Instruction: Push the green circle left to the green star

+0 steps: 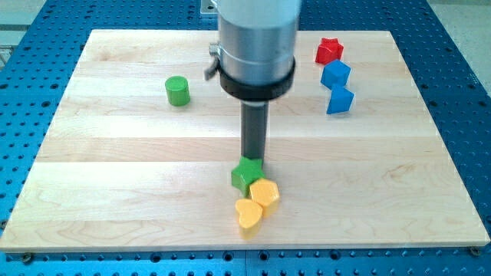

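Note:
The green circle [177,90] is a short green cylinder standing at the view's upper left of the wooden board [115,176]. The green star [247,175] lies below the board's middle, touching a yellow hexagon block [265,192]. My tip [252,159] is the lower end of the dark rod, and it rests right at the top edge of the green star, far to the right of and below the green circle.
A yellow heart block [248,214] lies just below the yellow hexagon. At the view's upper right stand a red star block [329,50] and two blue blocks [335,73] [339,100]. The arm's grey cylinder [256,38] covers the board's top middle.

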You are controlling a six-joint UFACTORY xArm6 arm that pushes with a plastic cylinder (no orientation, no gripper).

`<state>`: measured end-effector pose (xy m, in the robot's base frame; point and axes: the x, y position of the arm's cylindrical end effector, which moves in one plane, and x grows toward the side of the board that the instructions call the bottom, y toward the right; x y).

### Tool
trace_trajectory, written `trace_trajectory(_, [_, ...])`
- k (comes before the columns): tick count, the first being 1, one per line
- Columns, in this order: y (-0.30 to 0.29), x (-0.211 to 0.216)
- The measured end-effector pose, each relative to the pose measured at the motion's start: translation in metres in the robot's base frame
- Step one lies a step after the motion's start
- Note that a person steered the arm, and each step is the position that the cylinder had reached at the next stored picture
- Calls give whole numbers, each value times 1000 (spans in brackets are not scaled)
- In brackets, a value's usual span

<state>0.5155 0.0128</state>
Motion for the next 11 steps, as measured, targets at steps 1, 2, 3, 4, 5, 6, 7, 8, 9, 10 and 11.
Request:
trace_trajectory(1, [-77, -11])
trace_trajectory(2, [-182, -4])
trace_trajectory(3, [-224, -83])
trace_trajectory(4, [-183, -163])
trace_trajectory(5, [-83, -179])
trace_trajectory(6, [-57, -97])
trace_trajectory(7, [-72, -86])
trace_trajectory(8, [-71, -169])
trace_trajectory(9, [-117, -172])
trace_trajectory(10, [-120, -134])
trace_trajectory(11, [-148, -120])
